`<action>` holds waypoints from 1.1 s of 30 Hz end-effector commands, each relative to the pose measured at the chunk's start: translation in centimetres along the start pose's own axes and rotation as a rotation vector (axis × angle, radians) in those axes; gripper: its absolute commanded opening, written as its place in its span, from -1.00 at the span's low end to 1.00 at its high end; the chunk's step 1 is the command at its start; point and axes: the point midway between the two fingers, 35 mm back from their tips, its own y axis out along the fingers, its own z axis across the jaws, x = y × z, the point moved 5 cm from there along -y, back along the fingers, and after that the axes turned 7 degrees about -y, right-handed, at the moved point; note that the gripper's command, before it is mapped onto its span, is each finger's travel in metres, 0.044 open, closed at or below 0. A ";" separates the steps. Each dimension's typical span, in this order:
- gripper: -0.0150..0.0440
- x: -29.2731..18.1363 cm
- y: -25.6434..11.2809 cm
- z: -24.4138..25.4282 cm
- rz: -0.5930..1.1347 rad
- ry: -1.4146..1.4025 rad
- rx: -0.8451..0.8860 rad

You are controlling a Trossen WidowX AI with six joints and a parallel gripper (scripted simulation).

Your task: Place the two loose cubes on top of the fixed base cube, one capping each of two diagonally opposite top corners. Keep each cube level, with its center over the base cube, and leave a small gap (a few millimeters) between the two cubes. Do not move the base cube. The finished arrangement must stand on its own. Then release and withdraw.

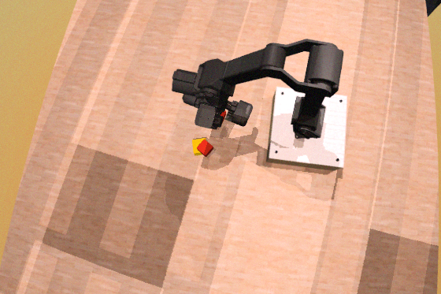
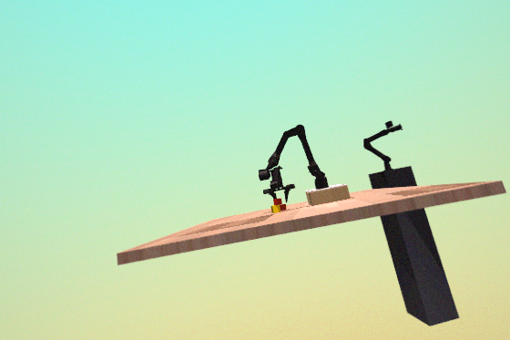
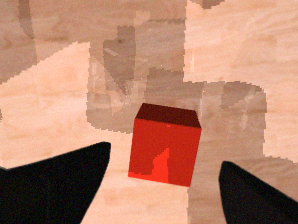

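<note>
The yellow base cube [image 1: 195, 146] [image 2: 275, 209] sits on the table. One red cube [image 1: 205, 147] [image 2: 277, 201] rests on top of it, over its right part in the top view, and looks turned relative to it. The second red cube [image 1: 223, 115] [image 2: 283, 207] [image 3: 164, 152] is on the table beside the base, mostly hidden by the fingers in the top view. My gripper [image 1: 224, 117] [image 2: 280, 199] [image 3: 164, 160] is open and empty, pointing down just above this second cube. In the wrist view the cube shows between the two fingertips, slightly turned, with a gap on each side.
The arm's white base plate [image 1: 307, 156] stands to the right of the cubes in the top view. A dark pillar [image 2: 416, 249] with another small arm [image 2: 377, 150] stands beyond the table's edge. Shadows of the arm fall around the cubes.
</note>
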 end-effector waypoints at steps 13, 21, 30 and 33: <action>0.32 0.0 2.2 0.1 -0.003 0.003 0.001; -0.14 0.0 2.2 0.1 -0.003 0.003 0.001; -0.14 0.0 0.1 -0.3 -0.003 0.003 0.001; -0.14 0.0 -0.8 -0.5 -0.003 0.003 0.000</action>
